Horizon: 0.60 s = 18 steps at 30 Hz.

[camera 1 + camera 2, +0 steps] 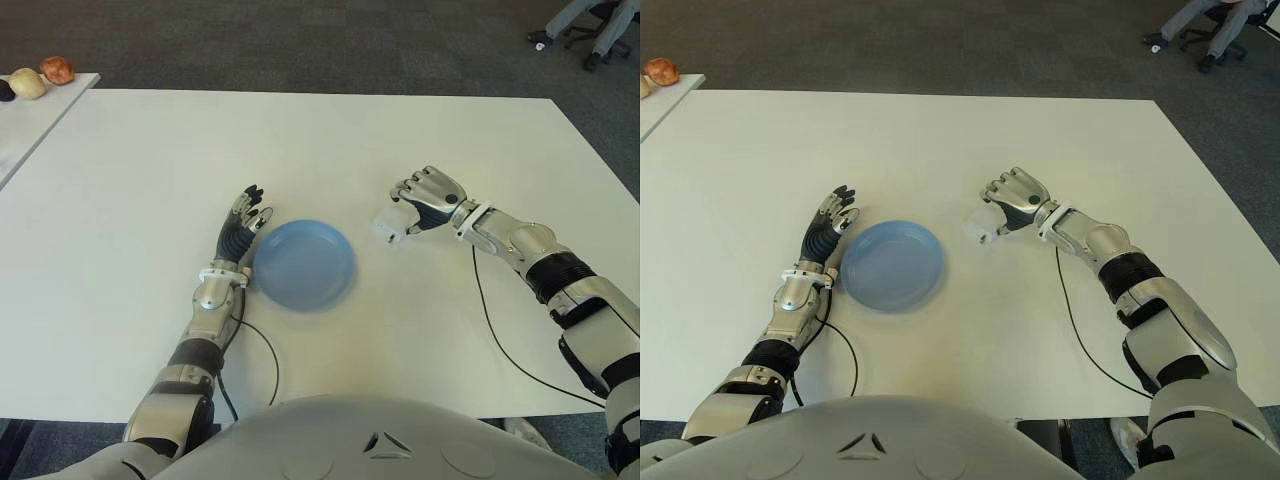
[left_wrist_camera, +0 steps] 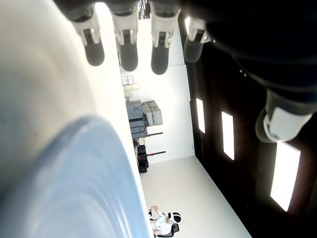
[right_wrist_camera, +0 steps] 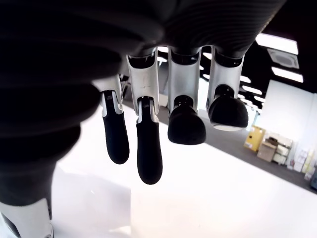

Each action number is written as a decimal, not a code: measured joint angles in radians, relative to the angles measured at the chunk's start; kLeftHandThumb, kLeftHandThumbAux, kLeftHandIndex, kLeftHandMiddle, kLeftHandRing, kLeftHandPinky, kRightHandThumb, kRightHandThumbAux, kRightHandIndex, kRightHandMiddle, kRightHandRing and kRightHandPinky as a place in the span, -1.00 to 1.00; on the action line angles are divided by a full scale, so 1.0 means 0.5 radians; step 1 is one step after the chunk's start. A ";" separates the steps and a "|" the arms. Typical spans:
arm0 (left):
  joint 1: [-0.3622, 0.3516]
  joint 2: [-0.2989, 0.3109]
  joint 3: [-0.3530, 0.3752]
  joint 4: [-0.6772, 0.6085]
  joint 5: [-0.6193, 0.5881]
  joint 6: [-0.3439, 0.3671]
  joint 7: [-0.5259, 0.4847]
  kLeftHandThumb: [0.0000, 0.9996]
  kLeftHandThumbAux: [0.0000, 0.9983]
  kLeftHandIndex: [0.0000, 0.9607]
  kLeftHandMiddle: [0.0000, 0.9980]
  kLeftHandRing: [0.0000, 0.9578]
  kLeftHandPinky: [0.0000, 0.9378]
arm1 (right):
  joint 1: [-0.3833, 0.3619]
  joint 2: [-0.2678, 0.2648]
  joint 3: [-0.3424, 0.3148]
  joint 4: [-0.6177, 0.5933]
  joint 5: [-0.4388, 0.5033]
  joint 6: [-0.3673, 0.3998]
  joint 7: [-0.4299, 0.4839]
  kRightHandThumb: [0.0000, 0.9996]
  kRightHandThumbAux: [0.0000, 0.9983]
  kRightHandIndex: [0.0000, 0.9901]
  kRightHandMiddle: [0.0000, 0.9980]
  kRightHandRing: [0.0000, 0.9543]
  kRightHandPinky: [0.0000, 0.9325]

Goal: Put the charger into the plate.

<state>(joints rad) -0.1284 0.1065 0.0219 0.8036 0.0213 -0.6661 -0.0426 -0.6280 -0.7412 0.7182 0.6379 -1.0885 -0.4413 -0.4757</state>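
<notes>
I see a white table (image 1: 330, 140) filling most of my view, with dark grey carpet (image 1: 300, 40) beyond its far edge. To the far left a second white table (image 1: 30, 115) stands just beside it, carrying three small rounded items near its corner: a reddish-brown one (image 1: 57, 70), a pale one (image 1: 28, 83) and a dark one (image 1: 5, 90) cut by the frame edge. At the far right I can make out an office chair's wheeled base (image 1: 590, 40) and a person's legs (image 1: 570, 20).
</notes>
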 measured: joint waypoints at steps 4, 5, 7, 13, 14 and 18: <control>-0.013 0.000 0.001 0.021 0.000 -0.007 0.000 -1.00 -0.10 -0.79 -0.73 -0.75 -0.74 | 0.037 -0.012 -0.068 -0.136 0.012 -0.001 0.006 0.70 0.36 -0.18 0.09 0.75 0.81; -0.015 0.000 0.001 0.024 0.000 -0.008 0.000 -1.00 -0.10 -0.79 -0.73 -0.75 -0.74 | 0.046 -0.015 -0.079 -0.163 0.013 -0.002 0.008 0.70 0.36 -0.18 0.09 0.75 0.81; -0.018 -0.001 0.001 0.028 0.000 -0.009 0.000 -1.00 -0.10 -0.79 -0.73 -0.75 -0.74 | 0.063 -0.022 -0.103 -0.211 0.014 -0.008 0.014 0.70 0.35 -0.18 0.09 0.75 0.81; -0.022 -0.002 0.002 0.035 0.000 -0.010 0.000 -1.00 -0.12 -0.79 -0.74 -0.76 -0.76 | 0.083 -0.049 -0.153 -0.303 0.014 -0.032 0.037 0.70 0.35 -0.18 0.09 0.76 0.83; -0.022 -0.002 0.002 0.036 0.000 -0.010 0.000 -1.00 -0.12 -0.79 -0.74 -0.76 -0.75 | 0.084 -0.053 -0.160 -0.314 0.014 -0.036 0.042 0.70 0.35 -0.18 0.09 0.76 0.83; -0.025 -0.002 0.003 0.040 0.000 -0.011 0.000 -1.00 -0.14 -0.79 -0.74 -0.77 -0.76 | 0.086 -0.058 -0.190 -0.357 0.014 -0.042 0.064 0.70 0.35 -0.18 0.09 0.76 0.83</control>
<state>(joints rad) -0.1410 0.1053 0.0235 0.8234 0.0211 -0.6715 -0.0426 -0.5849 -0.7700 0.6230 0.4595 -1.0816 -0.4623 -0.4435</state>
